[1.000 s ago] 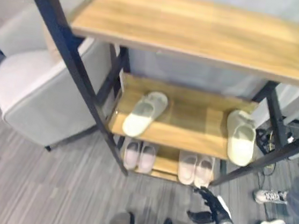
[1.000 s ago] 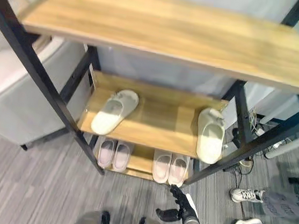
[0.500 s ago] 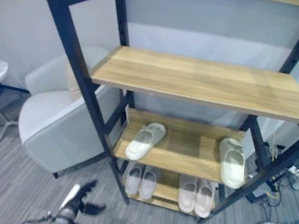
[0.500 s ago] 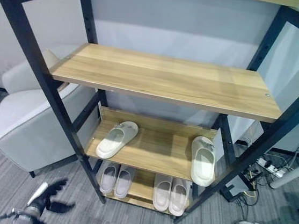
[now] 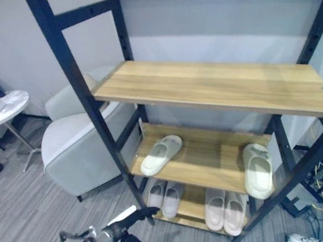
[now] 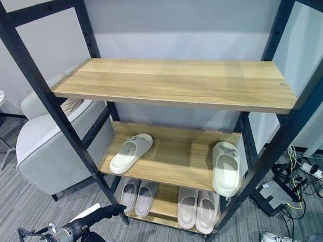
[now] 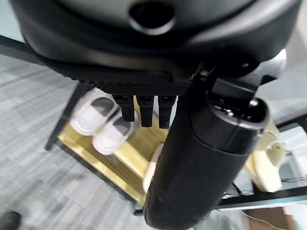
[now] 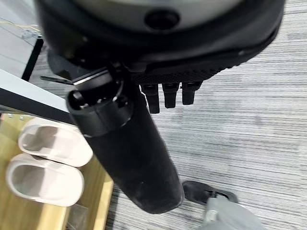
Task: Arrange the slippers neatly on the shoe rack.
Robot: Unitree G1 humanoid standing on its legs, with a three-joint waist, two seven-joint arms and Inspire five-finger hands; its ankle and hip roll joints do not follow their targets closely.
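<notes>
Foam slippers: two pale green ones are seen on the middle shelf of the shoe rack [image 6: 177, 85], well apart and not paired.
Left slipper [image 6: 130, 152]: laid at a slant near 9 o'clock on that shelf, toe turned toward the back.
Right slipper [image 6: 226, 168]: laid near 3 o'clock, its front edge overhanging the shelf.
Bottom shelf: two white pairs [image 6: 137, 196] [image 6: 197, 208] are set side by side, already tidy.
Handling: the slippers are judged light, soft and springy, not fragile; a grip across the strap or along the sole edge is advised.
Left hand [image 6: 97, 214]: held low at 7 o'clock before the rack, fingers straight and spread, nothing held.
Right hand [image 8: 144, 96]: shown above the floor by the bottom shelf, fingers relaxed, nothing held.
Armchair [image 6: 52, 155]: placed at 9 o'clock beside the rack.
</notes>
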